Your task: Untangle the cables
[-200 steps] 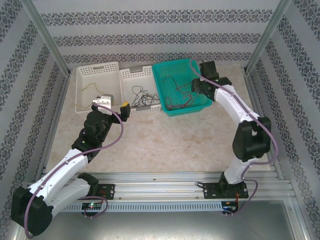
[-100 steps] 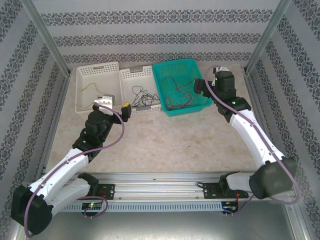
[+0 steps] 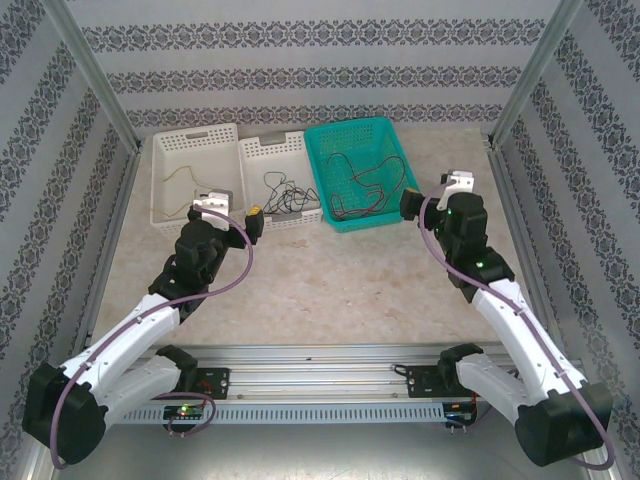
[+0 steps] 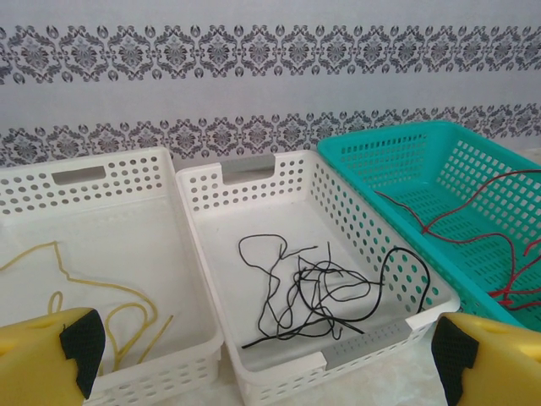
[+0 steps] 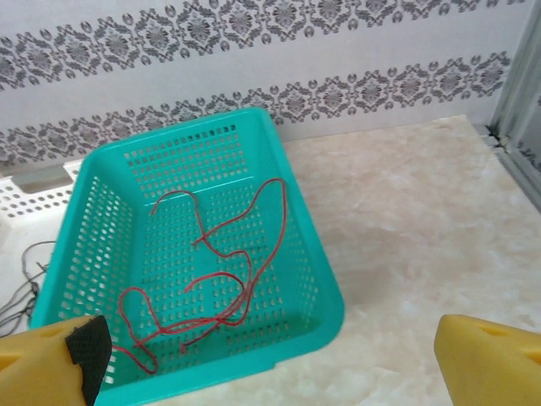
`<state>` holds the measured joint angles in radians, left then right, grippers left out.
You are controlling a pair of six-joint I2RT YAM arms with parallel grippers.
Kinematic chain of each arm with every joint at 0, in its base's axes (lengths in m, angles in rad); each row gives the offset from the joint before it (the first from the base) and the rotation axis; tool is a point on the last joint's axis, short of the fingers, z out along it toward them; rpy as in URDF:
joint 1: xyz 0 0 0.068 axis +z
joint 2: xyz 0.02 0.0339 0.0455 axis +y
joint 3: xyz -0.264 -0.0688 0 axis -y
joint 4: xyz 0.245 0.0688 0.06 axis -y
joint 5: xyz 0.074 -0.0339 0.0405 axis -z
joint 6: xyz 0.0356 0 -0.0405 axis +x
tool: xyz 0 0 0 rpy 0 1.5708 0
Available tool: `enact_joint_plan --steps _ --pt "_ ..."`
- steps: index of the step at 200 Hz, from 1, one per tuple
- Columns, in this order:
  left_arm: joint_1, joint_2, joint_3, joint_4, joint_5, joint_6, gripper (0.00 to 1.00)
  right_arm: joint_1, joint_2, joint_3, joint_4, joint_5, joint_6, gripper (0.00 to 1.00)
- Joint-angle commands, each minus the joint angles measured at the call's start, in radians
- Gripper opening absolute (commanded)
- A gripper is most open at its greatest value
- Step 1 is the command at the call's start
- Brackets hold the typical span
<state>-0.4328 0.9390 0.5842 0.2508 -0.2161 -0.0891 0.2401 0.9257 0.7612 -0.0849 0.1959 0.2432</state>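
Top external: marbled table (image 3: 330, 280), patterned walls (image 3: 300, 60), cables (image 3: 283, 195) in baskets (image 3: 195, 133).

A robot lab's test cell rather than a home: the marble-look counter (image 3: 330, 285) is boxed in by aluminium frame posts (image 3: 100, 92) and panels of damask-striped wallpaper (image 3: 320, 75). A white left arm (image 3: 122, 343) and right arm (image 3: 515, 325) are bolted to a slotted aluminium rail (image 3: 320, 356) at its near edge, and a teal perforated basket (image 3: 352, 127) stands beside two white baskets (image 3: 195, 140) at the back
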Motion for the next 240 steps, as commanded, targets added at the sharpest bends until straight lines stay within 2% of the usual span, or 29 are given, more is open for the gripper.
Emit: enact_joint_plan --steps 1,23,57,124,183,240 --pt "-0.017 0.000 -0.006 0.024 -0.028 0.023 1.00 0.004 -0.032 -0.082 0.126 0.075 -0.041 0.98" --pt "-0.016 0.009 -0.006 0.023 -0.023 0.022 1.00 0.001 -0.022 -0.138 0.165 0.086 -0.054 0.98" --pt "-0.017 0.009 -0.008 0.025 -0.028 0.023 1.00 -0.021 0.034 -0.165 0.172 0.174 -0.055 0.98" --pt "-0.023 0.020 -0.010 0.026 -0.030 0.027 1.00 -0.169 0.159 -0.262 0.365 0.168 0.058 0.98" --pt "-0.030 0.024 -0.011 0.027 -0.034 0.035 1.00 -0.208 0.313 -0.285 0.517 0.175 -0.021 0.98" --pt "-0.037 0.031 -0.009 0.026 -0.037 0.043 1.00 -0.220 0.391 -0.336 0.696 0.151 -0.098 0.98"
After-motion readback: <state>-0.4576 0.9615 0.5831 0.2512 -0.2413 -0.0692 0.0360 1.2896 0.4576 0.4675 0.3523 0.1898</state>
